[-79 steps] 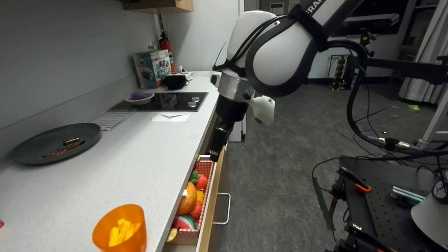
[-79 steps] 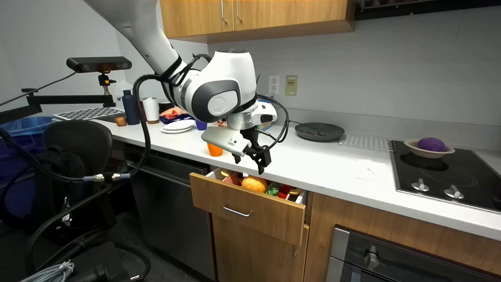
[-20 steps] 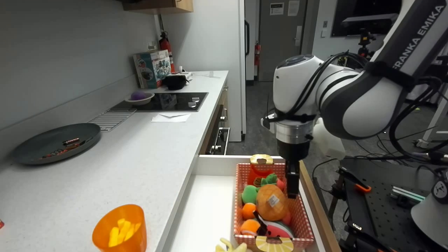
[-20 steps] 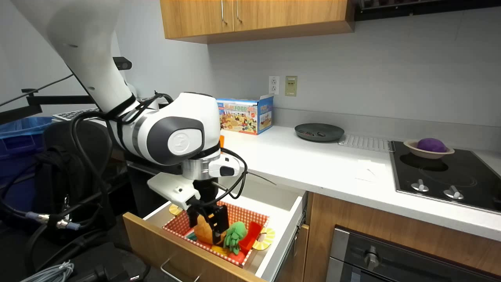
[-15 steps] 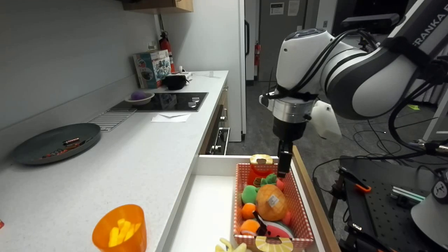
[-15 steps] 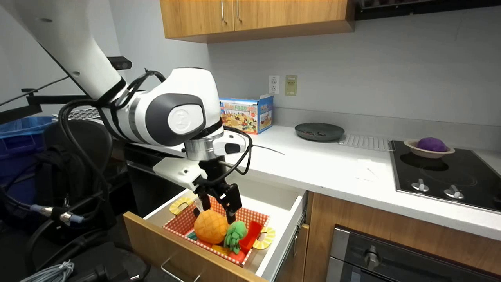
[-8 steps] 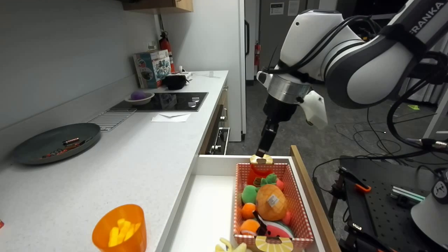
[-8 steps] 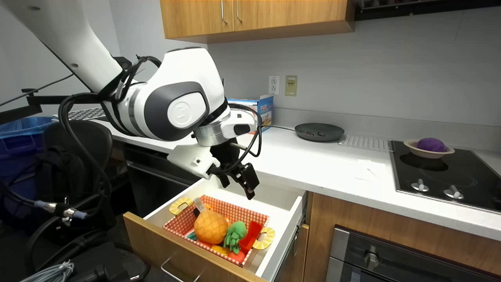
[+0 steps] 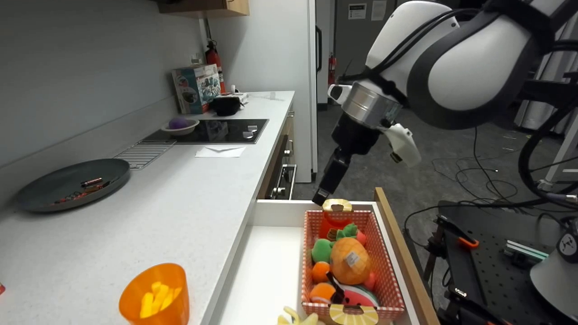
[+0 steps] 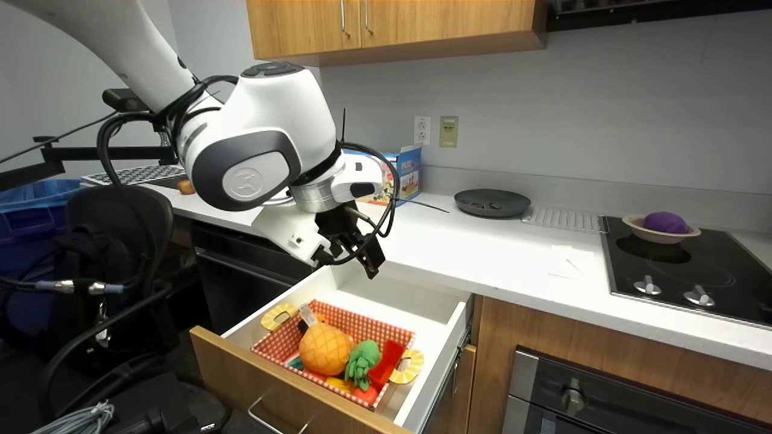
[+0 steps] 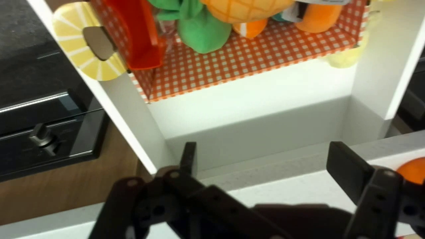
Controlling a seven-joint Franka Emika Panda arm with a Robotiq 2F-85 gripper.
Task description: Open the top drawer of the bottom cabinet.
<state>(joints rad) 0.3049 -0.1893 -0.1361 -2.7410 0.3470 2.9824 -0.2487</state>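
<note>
The top drawer [image 9: 271,266] stands pulled out below the gripper [image 11: 265,157]
It extends from the bottom cabinet [image 10: 503,337] and carries a checkered basket [image 10: 369,328]; the two fingers [image 11: 348,171], spread wide from each other, hang above the drawer

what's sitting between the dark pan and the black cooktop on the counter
A metal wire rack lies between the dark gray pan and the black cooktop, seen in both exterior views; the wrist view leaves that stretch out.
</note>
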